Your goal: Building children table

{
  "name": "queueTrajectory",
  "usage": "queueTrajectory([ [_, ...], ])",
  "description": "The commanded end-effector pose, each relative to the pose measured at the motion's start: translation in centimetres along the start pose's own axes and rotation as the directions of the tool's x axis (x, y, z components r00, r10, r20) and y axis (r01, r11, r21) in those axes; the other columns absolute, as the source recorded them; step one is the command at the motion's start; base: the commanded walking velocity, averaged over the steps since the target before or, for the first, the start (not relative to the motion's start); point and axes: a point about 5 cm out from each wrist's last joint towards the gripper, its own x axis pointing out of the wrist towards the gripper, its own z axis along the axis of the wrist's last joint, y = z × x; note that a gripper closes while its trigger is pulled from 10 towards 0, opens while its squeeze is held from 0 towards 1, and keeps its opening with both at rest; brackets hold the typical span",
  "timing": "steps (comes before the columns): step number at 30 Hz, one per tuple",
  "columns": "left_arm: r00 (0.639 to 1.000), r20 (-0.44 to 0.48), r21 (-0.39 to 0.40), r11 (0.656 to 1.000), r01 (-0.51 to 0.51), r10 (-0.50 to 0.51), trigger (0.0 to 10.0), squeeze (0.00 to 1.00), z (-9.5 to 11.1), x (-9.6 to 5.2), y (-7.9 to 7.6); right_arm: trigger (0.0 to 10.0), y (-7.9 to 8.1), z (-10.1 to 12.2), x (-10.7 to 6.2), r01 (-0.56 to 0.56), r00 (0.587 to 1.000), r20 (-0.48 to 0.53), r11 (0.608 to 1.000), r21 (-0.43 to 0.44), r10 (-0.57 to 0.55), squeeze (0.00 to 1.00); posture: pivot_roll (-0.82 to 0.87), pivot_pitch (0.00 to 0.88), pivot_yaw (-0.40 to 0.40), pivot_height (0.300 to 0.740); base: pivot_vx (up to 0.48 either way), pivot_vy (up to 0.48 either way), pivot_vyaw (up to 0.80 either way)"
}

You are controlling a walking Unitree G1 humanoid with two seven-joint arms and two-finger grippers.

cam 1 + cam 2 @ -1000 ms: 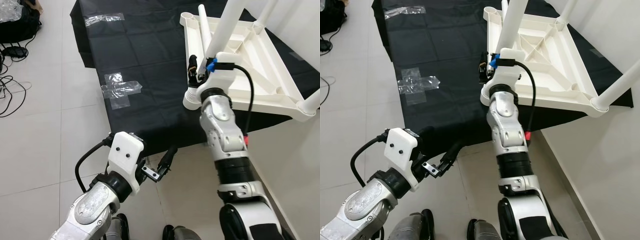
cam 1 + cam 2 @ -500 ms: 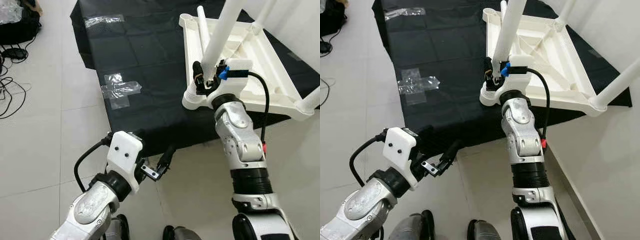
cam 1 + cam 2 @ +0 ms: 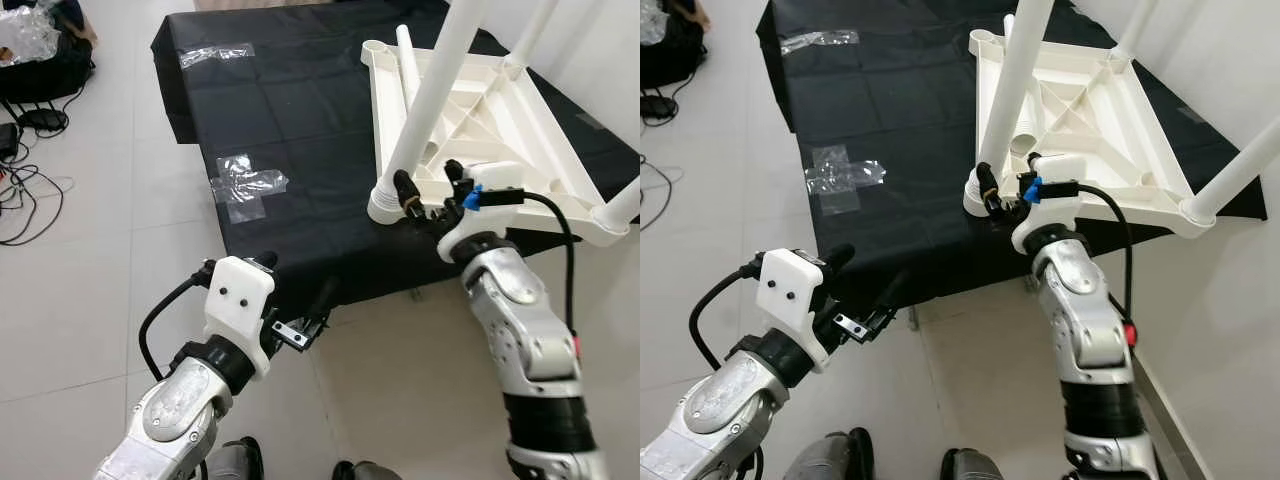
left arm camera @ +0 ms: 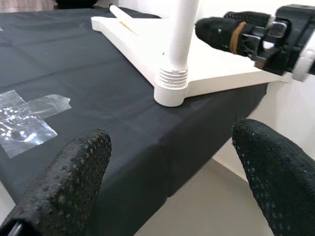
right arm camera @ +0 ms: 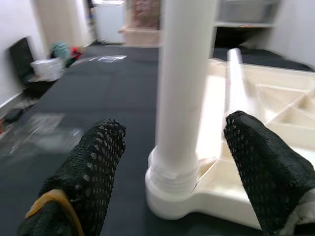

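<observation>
A white children's table top lies upside down on a black cloth. An upright white leg stands in its near corner socket. Two more legs rise at the far and right corners, and a loose leg lies on the underside. My right gripper is open just short of the upright leg's base, one finger on either side and not touching it; the right wrist view looks straight at that leg. My left gripper hangs open and holds nothing at the cloth's near edge.
Two patches of clear tape lie on the cloth. A black bag and cables sit on the tiled floor to the far left. A white wall runs close along the right. There is bare floor in front of the cloth.
My right gripper has backed away from the upright leg, with the arm swinging out to the right. The left gripper has hardly moved.
</observation>
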Motion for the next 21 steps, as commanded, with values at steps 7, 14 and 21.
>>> queueTrajectory([
  [7,0.960,0.071,0.090,0.957,-0.275,0.269,10.0,0.00,1.2,-0.2,3.7,10.0,-3.2,-0.1,-2.4,0.145,0.989,0.003,0.989,-0.036,-0.145,0.00,0.06,0.143,-0.077,0.740,0.000,0.000,0.00],
  [14,0.933,0.108,0.120,0.927,-0.354,0.342,10.0,0.00,2.0,-0.3,5.1,10.0,-3.3,0.4,-2.1,0.177,0.984,0.014,0.984,-0.028,-0.177,0.00,0.06,0.141,-0.074,0.740,0.000,0.000,-0.57],
  [21,0.897,0.163,0.182,0.881,-0.438,0.412,10.0,0.00,3.0,-0.3,7.0,10.0,-4.4,2.4,-1.4,0.288,0.954,0.094,0.956,-0.048,-0.283,0.00,0.06,0.137,-0.072,0.740,0.305,0.000,0.00],
])
